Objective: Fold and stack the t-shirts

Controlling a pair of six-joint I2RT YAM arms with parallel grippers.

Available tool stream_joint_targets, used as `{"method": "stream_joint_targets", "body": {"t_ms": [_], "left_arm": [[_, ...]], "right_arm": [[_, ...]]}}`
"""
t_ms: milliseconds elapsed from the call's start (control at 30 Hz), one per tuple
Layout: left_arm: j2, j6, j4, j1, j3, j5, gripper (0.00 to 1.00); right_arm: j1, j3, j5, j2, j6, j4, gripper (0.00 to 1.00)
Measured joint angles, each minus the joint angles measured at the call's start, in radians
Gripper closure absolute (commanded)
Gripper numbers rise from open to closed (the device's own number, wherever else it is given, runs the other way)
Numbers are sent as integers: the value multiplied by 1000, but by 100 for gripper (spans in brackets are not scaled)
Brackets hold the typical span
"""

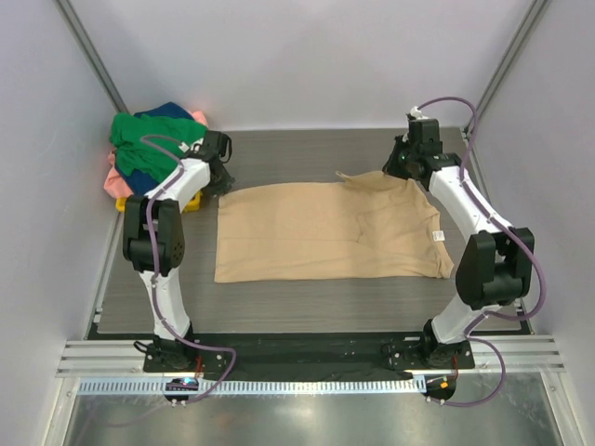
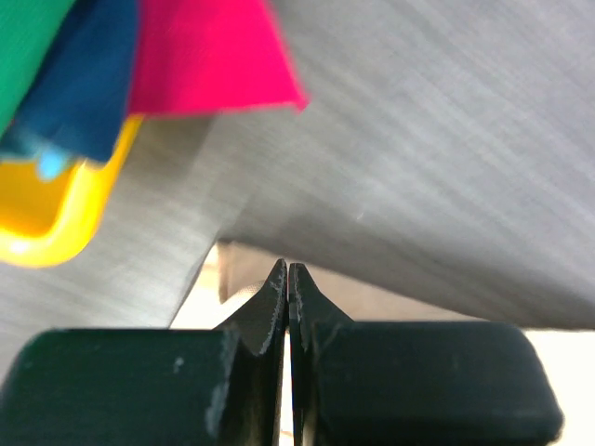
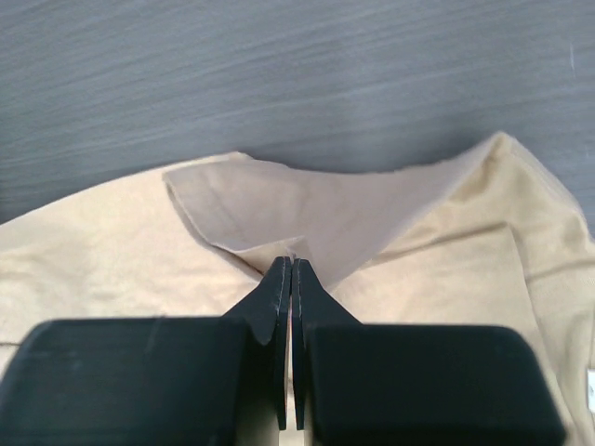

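With the grey table [image 1: 307, 153] under everything, the tan t-shirt [image 1: 316, 232] lies spread across its middle. Its long axis runs left to right, hem toward the left arm and collar toward the right. Both tools sit on its far edge, so the cloth stretches from them toward the arm bases, and that's the way I'd expect the fold to travel.

Off at the far left corner is the heap of waiting t-shirts [image 1: 149, 139] in green, navy and pink, spilling over a yellow basket [image 2: 56, 223].

The right gripper [image 3: 293, 265], at the collar end, has its fingers pressed together on a peaked flap of sleeve. The left gripper [image 2: 288, 269] is closed tight at the hem corner, but I can't tell whether it has caught any cloth. The tan fabric looks smooth, with a white neck label [image 1: 437, 237] showing.
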Motion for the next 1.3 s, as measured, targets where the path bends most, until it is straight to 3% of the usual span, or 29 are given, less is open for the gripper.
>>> {"method": "stream_joint_targets", "body": {"t_ms": [500,800,1300], "left_arm": [[-229,-1,10,-3,-299,0,100],[-331,-12,44,-21,-465,-2,100],[-483,-26,63,-26,-611,-11,100]], "right_arm": [[0,-320,111,-372,40,-16,99],[0,-438,155,-463,74,-25,99],[0,-576,303,-649,187,-85,99]]}}
